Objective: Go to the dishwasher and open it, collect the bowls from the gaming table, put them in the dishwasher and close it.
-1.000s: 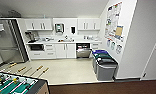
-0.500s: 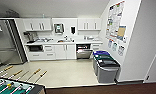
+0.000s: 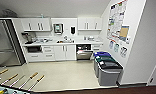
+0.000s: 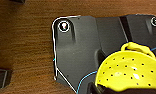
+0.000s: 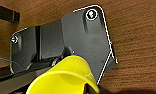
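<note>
Carrying yellow bowls toward the open dishwasher (image 3: 84, 51)

Steer left of the bins (image 3: 107, 68), level; each claw is clamped on a bowl.

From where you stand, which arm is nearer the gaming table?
Left, probably. The gaming table lies at the robot's front left: the left arm is on its side, the right arm on the far side.

Quick count from here: one dishwasher (image 3: 84, 53), one fridge (image 3: 4, 45), three bins (image 3: 107, 67) in a row along the wall, and two yellow bowls (image 4: 130, 72), one by each of my wrists.
</note>
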You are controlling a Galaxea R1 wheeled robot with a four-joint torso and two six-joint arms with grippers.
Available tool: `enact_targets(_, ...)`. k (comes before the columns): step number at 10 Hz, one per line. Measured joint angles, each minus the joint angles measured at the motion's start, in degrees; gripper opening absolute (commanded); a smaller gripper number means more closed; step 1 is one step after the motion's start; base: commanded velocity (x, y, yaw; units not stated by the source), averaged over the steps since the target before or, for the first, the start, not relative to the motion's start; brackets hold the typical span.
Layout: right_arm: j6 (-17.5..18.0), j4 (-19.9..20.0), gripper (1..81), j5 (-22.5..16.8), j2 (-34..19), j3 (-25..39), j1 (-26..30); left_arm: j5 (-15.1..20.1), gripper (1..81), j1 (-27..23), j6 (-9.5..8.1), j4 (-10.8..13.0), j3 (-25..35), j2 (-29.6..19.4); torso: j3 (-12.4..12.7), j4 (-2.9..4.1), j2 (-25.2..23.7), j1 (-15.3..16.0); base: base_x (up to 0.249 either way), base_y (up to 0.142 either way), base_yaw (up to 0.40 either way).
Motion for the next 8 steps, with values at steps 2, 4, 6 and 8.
enact_targets(2, 0.0, 0.0, 1.0, 0.0, 0.0, 0.0, 0.0, -0.1, 1.0, 0.0, 0.0, 0.0, 0.0, 0.0, 0.0, 0.0, 0.0, 0.0, 0.189, 0.0, 0.0)
enact_targets(4, 0.0, 0.0, 1.0, 0.0, 0.1, 0.0, 0.0, -0.1, 1.0, 0.0, 0.0, 0.0, 0.0, 0.0, 0.0, 0.0, 0.0, 0.0, 0.195, 0.0, 0.0)
enact_targets(6, 0.0, 0.0, 1.0, 0.0, 0.0, 0.0, 0.0, -0.1, 1.0, 0.0, 0.0, 0.0, 0.0, 0.0, 0.0, 0.0, 0.0, 0.0, 0.199, 0.0, 0.0)
enact_targets(8, 0.0, 0.0, 1.0, 0.0, 0.0, 0.0, 0.1, -0.1, 1.0, -0.1, 0.0, 0.0, 0.0, 0.0, 0.0, 0.0, 0.0, 0.0, 0.2, 0.0, 0.0)
